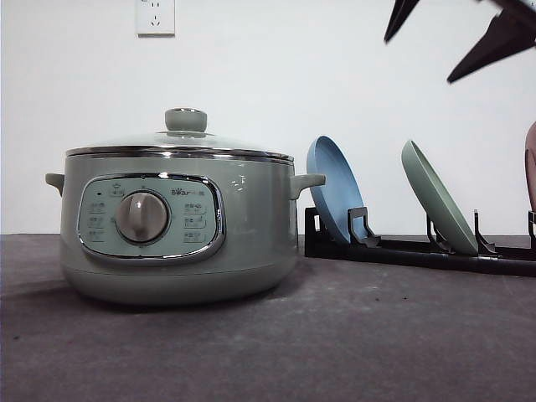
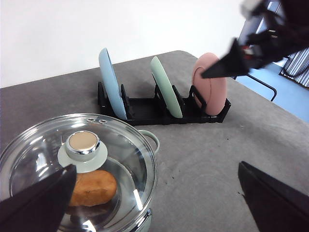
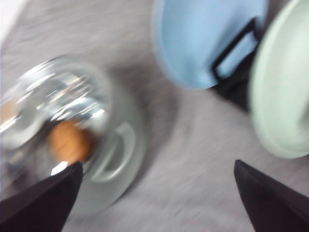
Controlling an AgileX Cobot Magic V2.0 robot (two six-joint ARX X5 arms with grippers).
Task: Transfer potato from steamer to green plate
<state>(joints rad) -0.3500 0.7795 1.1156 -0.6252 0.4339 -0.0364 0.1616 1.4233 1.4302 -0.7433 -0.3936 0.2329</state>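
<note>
Front view: steamer (image 1: 176,222) sits on the grey felt-like table (image 1: 352,343), a round, smooth sage-green body with chrome rim, chrome-framed panel and central dial (image 1: 141,216). Glass lid (image 1: 180,141) is on, with a knob on top. Just right of it a black slotted rack (image 1: 419,247) holds a blue plate (image 1: 335,188) and the green plate (image 1: 437,197), both on edge and tilted, matte finish. Dark pointed fingers of the right gripper (image 1: 456,38) hang high above the rack, spread wide apart.

Left wrist view: looking down through the clear domed lid, the potato (image 2: 94,187) lies inside the steamer, oblong, brownish-orange, rough matte skin (partly behind the lid knob). In the rack sit the blue plate, the green plate and a pink plate (image 2: 211,89), well apart from the pot. Left gripper (image 2: 159,198) is above the pot edge, black wedge fingers wide open, holding nothing.

Right wrist view: blurred. The potato shows as an orange blob under shiny glass, beside a pale pot handle (image 3: 118,154). Blue and green plates are at the far side. Right gripper fingers spread wide, nothing between them.
</note>
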